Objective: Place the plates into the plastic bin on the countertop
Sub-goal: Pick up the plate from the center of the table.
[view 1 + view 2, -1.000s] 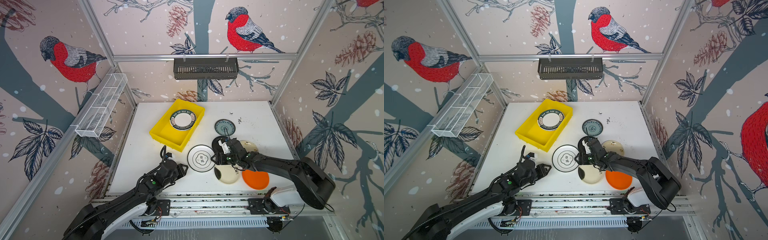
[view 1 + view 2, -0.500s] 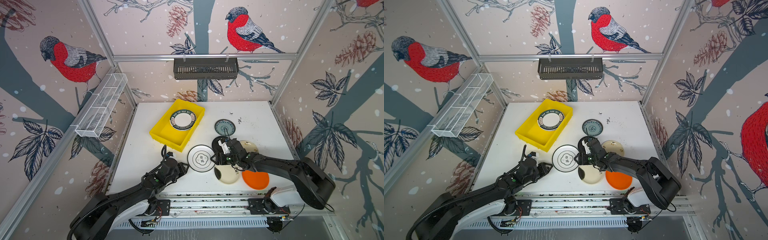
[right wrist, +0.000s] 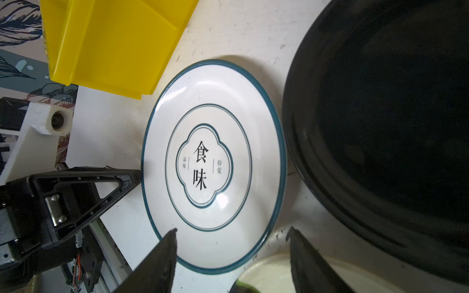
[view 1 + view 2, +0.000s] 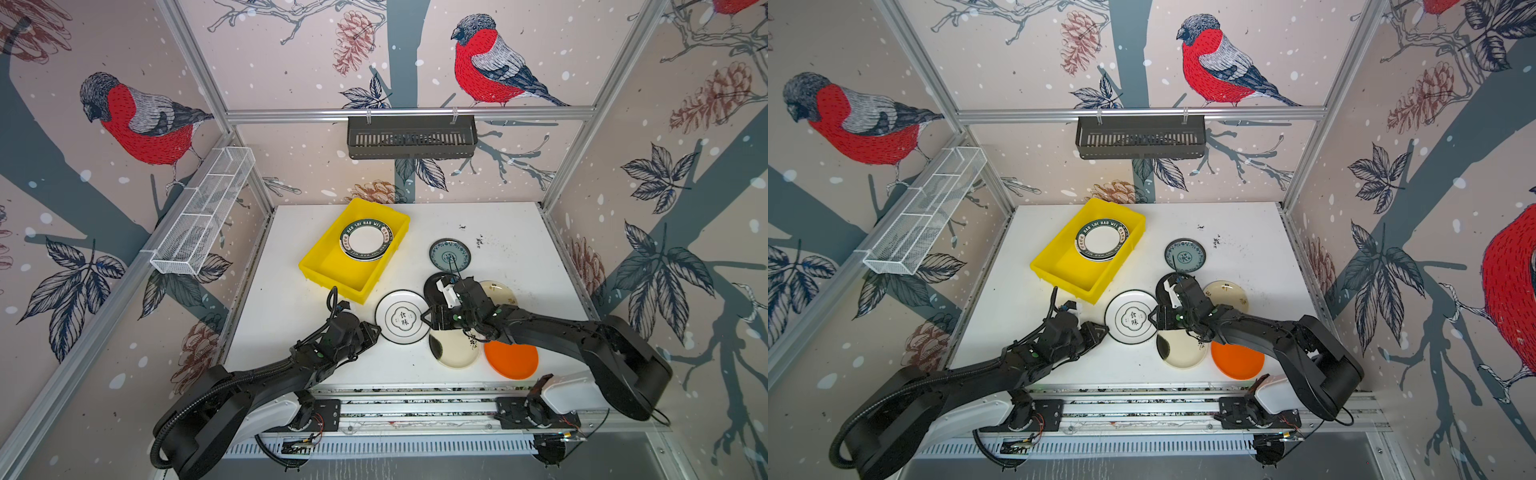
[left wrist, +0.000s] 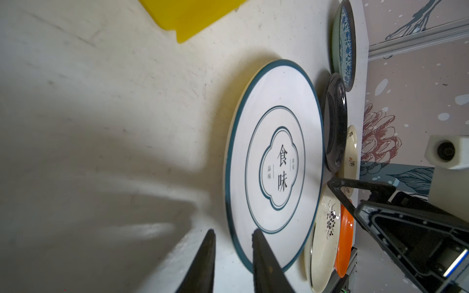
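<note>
A white plate with a blue rim and black characters lies flat on the countertop, just in front of the yellow plastic bin. My left gripper is at the plate's left edge, open by a narrow gap with the rim between its fingers. My right gripper stands open over the opposite rim, holding nothing. A green-lettered plate lies in the bin.
Teal, black, cream, cream floral and orange plates crowd the counter around my right arm. A black slotted basket hangs on the back rail and a white mesh rack on the left wall.
My left gripper has edged forward to the white plate's rim and its jaws have narrowed. The right arm has stayed where it was.
</note>
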`<control>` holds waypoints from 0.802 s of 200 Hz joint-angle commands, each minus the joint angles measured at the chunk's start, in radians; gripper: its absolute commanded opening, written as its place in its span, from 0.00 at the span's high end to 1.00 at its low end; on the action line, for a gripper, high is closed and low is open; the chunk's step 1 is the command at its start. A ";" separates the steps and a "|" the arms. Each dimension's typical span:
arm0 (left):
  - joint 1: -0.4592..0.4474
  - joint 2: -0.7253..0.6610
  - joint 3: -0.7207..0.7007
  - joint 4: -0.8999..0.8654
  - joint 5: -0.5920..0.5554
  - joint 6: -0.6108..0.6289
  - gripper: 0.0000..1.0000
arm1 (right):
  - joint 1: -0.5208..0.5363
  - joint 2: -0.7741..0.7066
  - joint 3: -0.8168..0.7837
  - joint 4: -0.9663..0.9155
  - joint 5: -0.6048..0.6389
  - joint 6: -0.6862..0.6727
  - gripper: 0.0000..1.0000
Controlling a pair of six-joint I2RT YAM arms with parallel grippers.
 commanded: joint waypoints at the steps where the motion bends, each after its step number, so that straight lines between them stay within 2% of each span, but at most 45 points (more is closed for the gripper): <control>1: 0.002 0.018 0.011 0.040 -0.030 -0.027 0.73 | 0.001 -0.002 -0.002 0.029 -0.001 0.013 0.30; 35: 0.002 0.067 0.026 0.051 -0.033 -0.025 0.77 | 0.001 0.000 0.010 0.016 0.001 -0.001 0.30; 118: 0.000 0.202 0.079 0.117 -0.010 -0.018 0.77 | -0.012 -0.014 0.006 0.008 0.003 -0.015 0.31; 145: 0.001 0.226 0.099 0.107 -0.002 -0.009 0.88 | -0.021 -0.028 -0.005 0.014 0.001 -0.009 0.31; 160: -0.001 0.236 0.110 0.095 -0.007 -0.002 0.90 | -0.023 -0.038 -0.013 0.017 0.006 -0.003 0.31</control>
